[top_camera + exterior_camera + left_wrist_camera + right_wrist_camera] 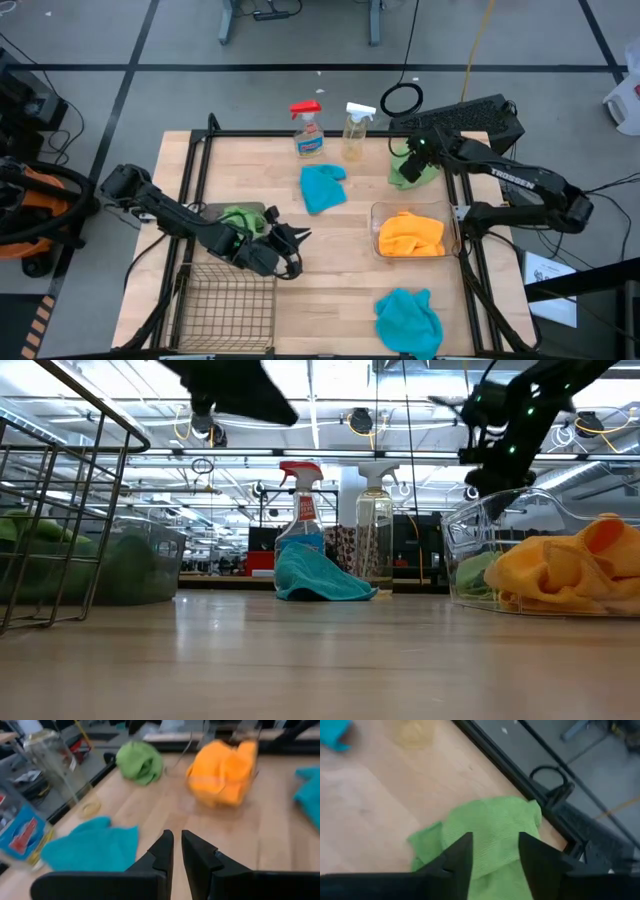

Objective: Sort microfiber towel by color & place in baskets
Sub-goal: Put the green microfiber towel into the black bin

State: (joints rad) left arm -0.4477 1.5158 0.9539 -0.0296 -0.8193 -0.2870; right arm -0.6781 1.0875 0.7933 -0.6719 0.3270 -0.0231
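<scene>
A bright green towel (490,817) lies on the table's far right corner (420,176). My right gripper (495,845) hangs over it, fingers open, one on either side of its middle; whether they touch it, I cannot tell. My left gripper (298,238) hovers over the table's middle with only a slit between its fingers (177,839) and nothing in them, pointing toward the clear tub. A yellow-orange towel lies in the clear tub (378,212). Another green towel (238,215) sits in the grey tub. A second teal towel (408,318) lies near the front edge.
Two spray bottles (308,128) (357,130) stand at the far edge, just behind the teal towel. The wire-mesh basket (228,300) stands at the front left beside my left arm. Black rails run along the table's sides (470,270). Bare wood lies between the tub and basket.
</scene>
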